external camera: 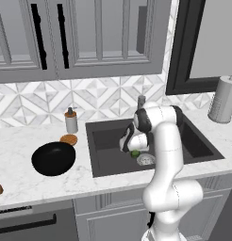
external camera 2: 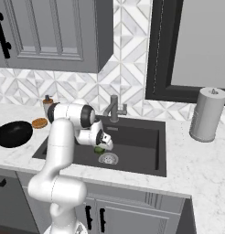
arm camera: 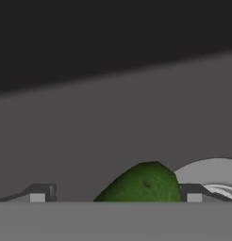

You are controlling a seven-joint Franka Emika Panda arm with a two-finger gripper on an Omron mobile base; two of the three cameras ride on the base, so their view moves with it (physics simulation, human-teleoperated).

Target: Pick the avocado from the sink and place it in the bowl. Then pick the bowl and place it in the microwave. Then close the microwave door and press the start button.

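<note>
Green avocado (arm camera: 144, 183) sits between my gripper (arm camera: 115, 195) fingers, spread wide and not yet touching it (low in the sink (external camera: 108, 141), beside the drain (external camera: 145, 159)). I'm down here to grab it for the bowl (external camera: 53, 158).

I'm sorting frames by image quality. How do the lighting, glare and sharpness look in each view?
Left base view: even light, soft render, faint sheen on the black bowl. Right base view: equally flat, dim inside the sink. Hand view: dark upper half, avocado sharp between the gripper fingertips.
</note>
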